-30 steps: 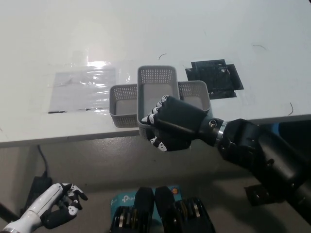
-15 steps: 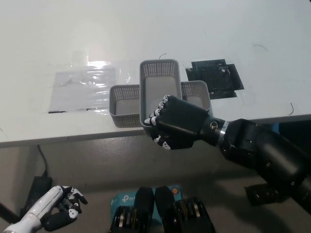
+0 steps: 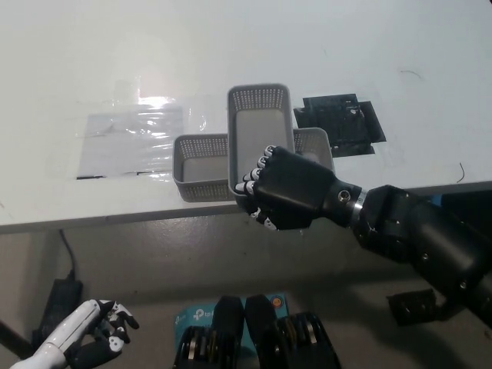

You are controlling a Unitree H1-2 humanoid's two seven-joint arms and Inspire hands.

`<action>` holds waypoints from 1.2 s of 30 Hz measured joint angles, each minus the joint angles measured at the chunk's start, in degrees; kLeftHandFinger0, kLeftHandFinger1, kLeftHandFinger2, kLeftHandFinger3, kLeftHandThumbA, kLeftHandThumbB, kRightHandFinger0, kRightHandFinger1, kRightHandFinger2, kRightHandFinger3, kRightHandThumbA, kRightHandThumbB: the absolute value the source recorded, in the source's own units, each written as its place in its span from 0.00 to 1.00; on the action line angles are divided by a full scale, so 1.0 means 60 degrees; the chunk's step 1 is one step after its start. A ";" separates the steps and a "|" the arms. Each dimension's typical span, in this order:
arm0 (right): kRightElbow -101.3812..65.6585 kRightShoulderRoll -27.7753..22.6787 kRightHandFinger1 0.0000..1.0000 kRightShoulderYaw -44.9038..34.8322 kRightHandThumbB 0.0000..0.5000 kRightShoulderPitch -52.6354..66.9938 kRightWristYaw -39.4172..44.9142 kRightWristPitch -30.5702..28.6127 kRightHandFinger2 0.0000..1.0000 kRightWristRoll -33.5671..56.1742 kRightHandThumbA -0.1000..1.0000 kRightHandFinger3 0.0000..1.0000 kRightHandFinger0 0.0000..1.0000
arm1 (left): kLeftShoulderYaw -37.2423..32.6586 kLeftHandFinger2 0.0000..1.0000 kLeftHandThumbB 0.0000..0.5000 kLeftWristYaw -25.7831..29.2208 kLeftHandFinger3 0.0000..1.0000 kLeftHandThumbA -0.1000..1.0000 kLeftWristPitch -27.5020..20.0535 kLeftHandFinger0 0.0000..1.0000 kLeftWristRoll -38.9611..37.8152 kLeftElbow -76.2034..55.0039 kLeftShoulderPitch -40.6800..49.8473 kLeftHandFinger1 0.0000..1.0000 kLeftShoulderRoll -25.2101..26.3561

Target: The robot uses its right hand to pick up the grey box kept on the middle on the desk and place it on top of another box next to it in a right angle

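Fingers of the left hand (image 3: 92, 332) curl loosely on nothing, low at the picture's lower left, well below the desk (image 3: 231, 54) and well apart from the work.

The black right hand (image 3: 288, 190) reaches in from the lower right and is closed on the near end of the grey box (image 3: 260, 134), its fingers (image 3: 257, 171) wrapped over the near rim. That box is carried above the second box (image 3: 201, 167), which sits on the desk just inside the front edge (image 3: 115, 217). The held box runs lengthwise from near to far, nearly straight up the picture. The lower box runs lengthwise from left to right, so the two cross at roughly a right angle. Whether they touch cannot be told. The lower box's left part shows clear; its right end peeks out beside the hand's knuckles.

A clear plastic sheet (image 3: 131, 138) lies flat to the left, just beside the lower box. A black patch (image 3: 340, 124) lies to the right, near the held box's far end. Beyond these the desk is bare white surface, with open room on the far side.
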 measured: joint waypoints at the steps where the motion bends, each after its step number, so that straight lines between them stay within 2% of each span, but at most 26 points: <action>1: 0.0005 0.0000 0.00 0.0000 0.10 -0.0012 0.0001 0.0000 0.37 -0.0001 0.00 0.17 0.00 | -0.0002 0.39 0.61 0.0000 0.42 0.13 -0.0002 0.33 0.0000 0.0001 0.0005 0.33 -0.0001; 3: 0.0005 0.0000 0.00 -0.0004 0.06 -0.0028 0.0029 0.0000 0.47 0.0003 0.00 0.20 0.00 | -0.0002 0.38 0.61 0.0000 0.43 0.12 -0.0023 0.32 -0.0002 0.0000 0.0023 0.32 -0.0002; 5: 0.0003 -0.0001 0.04 -0.0010 0.08 -0.0051 0.0103 0.0000 0.55 0.0032 0.00 0.24 0.00 | -0.0002 0.39 0.61 0.0000 0.44 0.15 -0.0039 0.34 -0.0008 0.0001 0.0050 0.33 -0.0006; 6: -0.0001 -0.0002 0.05 -0.0012 0.00 -0.0078 0.0163 0.0000 0.60 0.0053 0.00 0.25 0.00 | -0.0003 0.39 0.62 0.0000 0.45 0.18 -0.0045 0.34 -0.0009 0.0001 0.0066 0.33 -0.0010; 7: -0.0014 -0.0007 0.06 -0.0010 0.00 -0.0098 0.0238 0.0000 0.62 0.0084 0.00 0.26 0.00 | -0.0007 0.39 0.62 0.0000 0.45 0.18 -0.0045 0.34 -0.0004 0.0001 0.0077 0.33 -0.0010; 8: -0.0036 -0.0012 0.09 -0.0006 0.00 -0.0124 0.0310 0.0000 0.65 0.0122 0.00 0.23 0.00 | -0.0013 0.37 0.63 0.0000 0.44 0.18 -0.0046 0.33 0.0004 0.0001 0.0084 0.32 -0.0010; 9: -0.0072 -0.0019 0.13 -0.0003 0.04 -0.0136 0.0383 0.0000 0.70 0.0193 0.00 0.29 0.00 | -0.0014 0.37 0.63 0.0000 0.45 0.18 -0.0050 0.33 0.0005 0.0002 0.0087 0.32 -0.0011; 10: -0.0141 -0.0029 0.16 -0.0002 0.04 -0.0144 0.0503 0.0000 0.73 0.0335 0.00 0.39 0.00 | -0.0017 0.37 0.63 0.0000 0.44 0.17 -0.0055 0.33 0.0008 0.0004 0.0089 0.32 -0.0010; 11: -0.0202 -0.0030 0.18 -0.0024 0.04 -0.0144 0.0630 0.0000 0.75 0.0446 0.00 0.55 0.00 | -0.0018 0.37 0.63 0.0000 0.44 0.17 -0.0055 0.33 0.0009 0.0003 0.0089 0.31 -0.0010; 12: -0.0272 -0.0027 0.20 -0.0057 0.00 -0.0144 0.0770 0.0000 0.75 0.0596 0.00 0.65 0.00 | -0.0018 0.36 0.63 0.0000 0.44 0.15 -0.0054 0.33 0.0007 0.0004 0.0090 0.31 -0.0011; 15: -0.0525 -0.0026 0.23 -0.0229 0.00 -0.0143 0.1337 0.0000 0.74 0.1166 0.00 0.70 0.00 | -0.0013 0.37 0.63 -0.0002 0.44 0.18 -0.0053 0.34 -0.0010 0.0004 0.0097 0.32 -0.0027; 16: -0.0628 -0.0025 0.22 -0.0324 0.00 -0.0142 0.1559 0.0000 0.73 0.1330 0.00 0.68 0.00 | -0.0015 0.37 0.62 -0.0002 0.44 0.17 -0.0053 0.33 -0.0008 0.0004 0.0105 0.32 -0.0032; 17: -0.0695 -0.0019 0.22 -0.0415 0.00 -0.0142 0.1728 0.0000 0.72 0.1477 0.00 0.72 0.00 | -0.0015 0.38 0.63 -0.0002 0.44 0.18 -0.0053 0.33 -0.0009 0.0004 0.0112 0.32 -0.0037; 19: -0.0860 -0.0009 0.21 -0.0644 0.00 -0.0139 0.2177 0.0003 0.70 0.1832 0.00 0.72 0.00 | -0.0015 0.38 0.62 -0.0002 0.46 0.19 -0.0052 0.33 -0.0013 0.0004 0.0139 0.32 -0.0047; 20: -0.0909 0.0004 0.17 -0.0736 0.00 -0.0136 0.2304 0.0003 0.64 0.1957 0.00 0.69 0.00 | -0.0016 0.37 0.62 -0.0002 0.46 0.15 -0.0052 0.31 -0.0012 0.0005 0.0148 0.31 -0.0048; 22: -0.0967 0.0042 0.14 -0.0928 0.00 -0.0132 0.2645 0.0003 0.61 0.2334 0.00 0.67 0.00 | -0.0016 0.38 0.62 -0.0001 0.46 0.16 -0.0048 0.32 -0.0011 0.0008 0.0163 0.31 -0.0057; 23: -0.0977 0.0066 0.08 -0.1007 0.00 -0.0131 0.2790 0.0003 0.55 0.2506 0.00 0.63 0.00 | -0.0016 0.36 0.62 -0.0001 0.46 0.17 -0.0048 0.30 -0.0011 0.0010 0.0169 0.30 -0.0062; 24: -0.0976 0.0092 0.06 -0.1078 0.00 -0.0128 0.2924 0.0003 0.53 0.2680 0.00 0.62 0.00 | -0.0016 0.36 0.62 -0.0001 0.46 0.17 -0.0047 0.30 -0.0010 0.0011 0.0174 0.30 -0.0065; 27: -0.0977 0.0146 0.08 -0.1316 0.00 -0.0102 0.3318 0.0021 0.56 0.3176 0.00 0.63 0.00 | -0.0014 0.37 0.62 -0.0001 0.46 0.16 -0.0042 0.31 -0.0010 0.0011 0.0212 0.30 -0.0075; 28: -0.0977 0.0163 0.03 -0.1427 0.00 -0.0096 0.3484 0.0033 0.51 0.3368 0.00 0.59 0.00 | -0.0015 0.36 0.63 -0.0001 0.45 0.15 -0.0042 0.29 -0.0010 0.0011 0.0238 0.29 -0.0080; 31: -0.0975 0.0230 0.01 -0.1703 0.00 -0.0094 0.3826 0.0033 0.50 0.3853 0.00 0.58 0.00 | -0.0014 0.36 0.62 0.0000 0.46 0.15 -0.0045 0.29 -0.0009 0.0012 0.0291 0.29 -0.0094; 32: -0.0973 0.0260 0.02 -0.1789 0.06 -0.0094 0.3941 0.0033 0.52 0.4016 0.00 0.58 0.00 | -0.0015 0.35 0.61 0.0000 0.45 0.12 -0.0048 0.28 -0.0008 0.0012 0.0293 0.28 -0.0101; 34: -0.0972 0.0315 0.03 -0.1901 0.08 -0.0097 0.4103 0.0033 0.52 0.4231 0.00 0.59 0.00 | -0.0014 0.35 0.62 0.0000 0.45 0.12 -0.0073 0.27 -0.0009 0.0010 0.0293 0.28 -0.0110; 35: -0.0972 0.0326 0.06 -0.1913 0.09 -0.0097 0.4176 0.0033 0.55 0.4323 0.00 0.61 0.00 | -0.0012 0.36 0.62 0.0000 0.45 0.13 -0.0082 0.28 -0.0010 0.0010 0.0293 0.29 -0.0114; 36: -0.0971 0.0328 0.09 -0.1916 0.04 -0.0096 0.4199 0.0034 0.59 0.4367 0.00 0.67 0.00 | -0.0012 0.36 0.62 0.0000 0.45 0.13 -0.0084 0.29 -0.0009 0.0010 0.0294 0.29 -0.0114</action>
